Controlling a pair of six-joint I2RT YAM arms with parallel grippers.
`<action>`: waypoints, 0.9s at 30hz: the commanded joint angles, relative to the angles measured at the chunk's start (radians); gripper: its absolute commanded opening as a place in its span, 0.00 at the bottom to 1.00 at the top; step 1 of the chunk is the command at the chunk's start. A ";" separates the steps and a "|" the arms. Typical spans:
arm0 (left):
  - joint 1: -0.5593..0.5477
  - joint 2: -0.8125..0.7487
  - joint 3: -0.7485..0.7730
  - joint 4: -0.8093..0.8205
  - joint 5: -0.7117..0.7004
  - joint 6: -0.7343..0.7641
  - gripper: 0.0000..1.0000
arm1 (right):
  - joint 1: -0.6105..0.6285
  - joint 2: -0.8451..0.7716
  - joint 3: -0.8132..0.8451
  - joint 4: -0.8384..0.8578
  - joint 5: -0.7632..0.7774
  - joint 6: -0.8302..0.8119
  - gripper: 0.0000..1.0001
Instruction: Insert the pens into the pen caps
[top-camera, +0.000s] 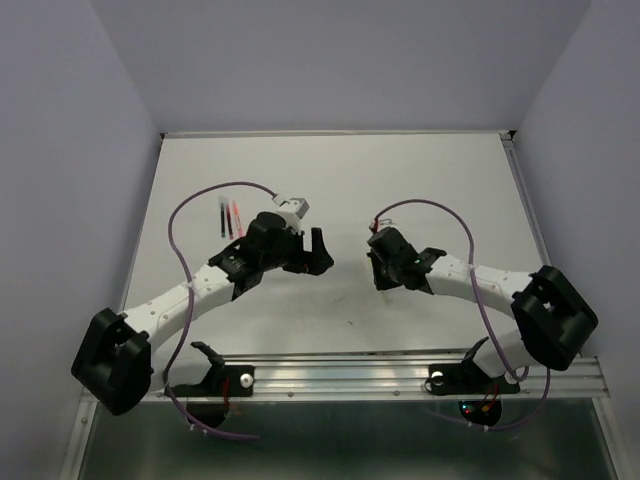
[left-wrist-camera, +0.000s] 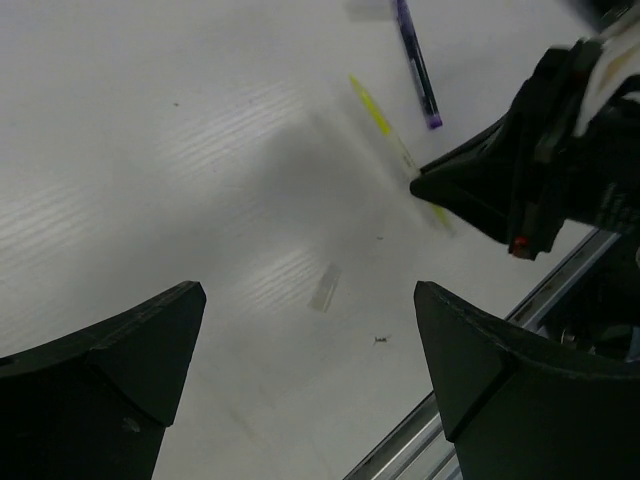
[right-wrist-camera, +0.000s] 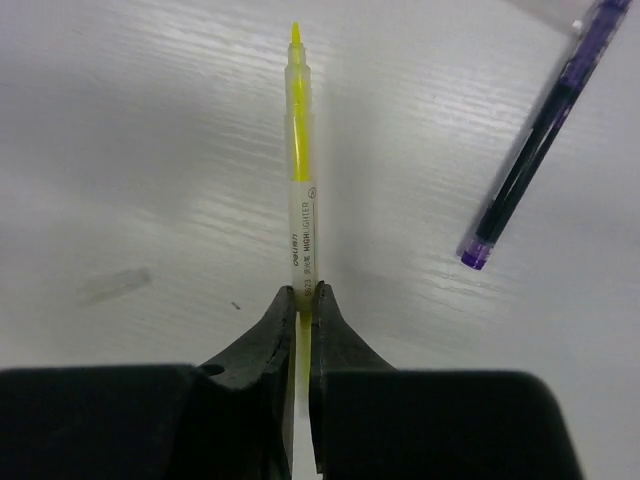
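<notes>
A white, faintly ribbed table (top-camera: 340, 180) is stretching between pale walls. The right gripper (right-wrist-camera: 302, 298) is clamping the rear end of a slim yellow highlighter pen (right-wrist-camera: 298, 150), whose tip is pointing away from it. A dark blue-purple pen (right-wrist-camera: 535, 140) is lying near its right side. The left gripper (left-wrist-camera: 308, 300) is hovering, jaws spread wide, above a small translucent whitish pen cap (left-wrist-camera: 325, 287) on the table. Three thin dark, red and pink pens (top-camera: 230, 218) are lying side by side beyond the left arm.

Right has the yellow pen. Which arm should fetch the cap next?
Probably left. The left gripper is open, with the pen cap lying right below it; the right gripper is shut on the yellow pen.
</notes>
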 joint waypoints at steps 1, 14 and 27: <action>-0.098 0.086 0.033 0.018 -0.034 0.087 0.99 | 0.009 -0.180 0.047 0.032 0.025 0.027 0.01; -0.273 0.348 0.145 0.010 -0.097 0.285 0.88 | -0.117 -0.336 0.071 -0.049 0.156 0.042 0.01; -0.403 0.528 0.259 -0.140 -0.294 0.305 0.61 | -0.160 -0.382 0.050 -0.062 0.153 0.002 0.01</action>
